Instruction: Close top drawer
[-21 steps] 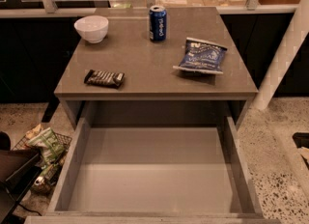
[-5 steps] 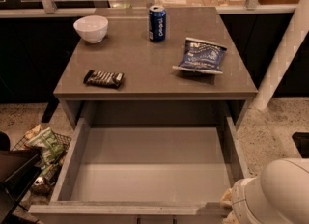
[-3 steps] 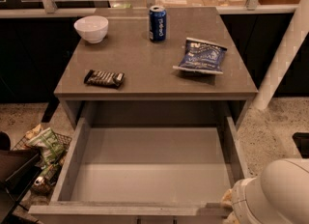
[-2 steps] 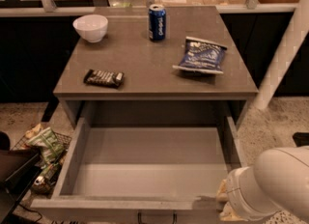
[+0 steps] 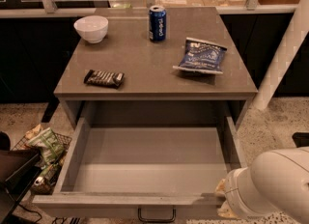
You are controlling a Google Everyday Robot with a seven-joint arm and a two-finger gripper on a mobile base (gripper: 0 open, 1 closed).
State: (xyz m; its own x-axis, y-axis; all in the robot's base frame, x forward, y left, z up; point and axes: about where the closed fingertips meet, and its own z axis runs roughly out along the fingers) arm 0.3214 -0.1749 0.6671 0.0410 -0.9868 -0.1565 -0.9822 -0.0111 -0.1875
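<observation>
The top drawer [image 5: 154, 162] stands pulled far out under the grey table top [image 5: 154, 68]. Its inside is plain grey with nothing in it. Its front panel [image 5: 120, 206] runs along the bottom edge of the view, with the dark bar handle [image 5: 157, 214] at its centre. My arm's white rounded link [image 5: 270, 189] is at the lower right, against the front right corner of the drawer. My gripper's tan fingertips show at the left edge of this link.
On the table top lie a white bowl [image 5: 91, 28], a blue can [image 5: 157, 23], a blue chip bag [image 5: 200, 56] and a dark snack bar [image 5: 104, 78]. A wire basket with snack bags [image 5: 43, 153] stands on the floor at the left. A white post [image 5: 285, 59] rises at the right.
My arm's white link has come into view at the lower right and moved left toward the drawer's front right corner. The drawer remains wide open.
</observation>
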